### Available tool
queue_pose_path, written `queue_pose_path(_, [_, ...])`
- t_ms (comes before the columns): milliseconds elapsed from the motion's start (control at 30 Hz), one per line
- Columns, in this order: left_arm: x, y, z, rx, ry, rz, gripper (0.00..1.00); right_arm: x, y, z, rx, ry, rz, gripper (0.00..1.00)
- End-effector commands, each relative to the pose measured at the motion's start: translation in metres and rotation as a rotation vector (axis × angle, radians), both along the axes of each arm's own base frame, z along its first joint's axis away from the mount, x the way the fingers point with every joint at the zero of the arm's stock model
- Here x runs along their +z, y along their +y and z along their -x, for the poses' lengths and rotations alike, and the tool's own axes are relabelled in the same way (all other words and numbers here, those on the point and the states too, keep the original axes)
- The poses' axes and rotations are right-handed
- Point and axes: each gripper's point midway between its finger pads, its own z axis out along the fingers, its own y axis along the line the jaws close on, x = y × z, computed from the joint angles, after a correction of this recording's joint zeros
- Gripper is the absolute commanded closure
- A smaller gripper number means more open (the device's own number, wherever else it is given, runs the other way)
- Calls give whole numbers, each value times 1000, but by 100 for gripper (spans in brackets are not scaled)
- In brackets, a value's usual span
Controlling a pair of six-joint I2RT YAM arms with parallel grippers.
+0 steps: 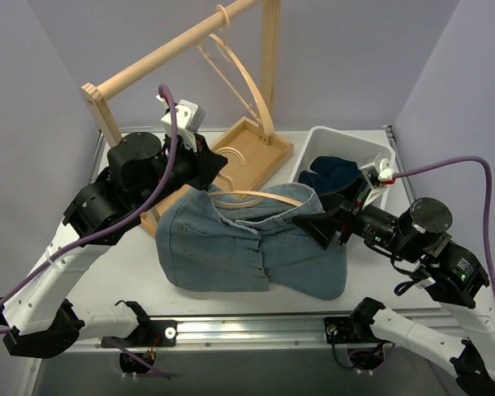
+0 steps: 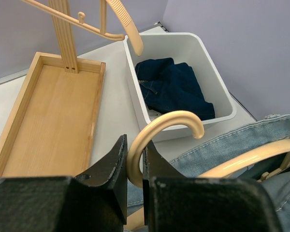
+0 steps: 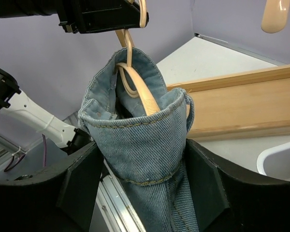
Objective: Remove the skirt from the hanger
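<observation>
A light blue denim skirt (image 1: 247, 252) hangs above the table, its waistband still round a wooden hanger (image 1: 256, 196). My left gripper (image 1: 217, 169) is shut on the hanger's hook (image 2: 164, 123), as the left wrist view (image 2: 134, 162) shows, with the skirt (image 2: 241, 140) just beyond. My right gripper (image 1: 318, 224) is at the skirt's right end. In the right wrist view its jaws (image 3: 145, 179) are wide open on either side of the skirt (image 3: 145, 145), with the hanger arm (image 3: 137, 89) standing inside the fabric.
A wooden clothes rack with a tray base (image 1: 252, 153) and a slanted rail (image 1: 173, 49) stands behind, with a second hanger (image 1: 231, 74) on the rail. A white bin (image 1: 338, 136) at the back right holds a dark blue garment (image 1: 330, 175).
</observation>
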Motion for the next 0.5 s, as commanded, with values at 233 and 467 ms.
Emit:
queue_pose_path(233, [30,-1,-4,7,-71,70,98,42,7,-11,-14,-106,-67,43])
queue_pose_path(467, [34,4,-2,12,-86,74,98,30,5,-17,-44,-86,-49,60])
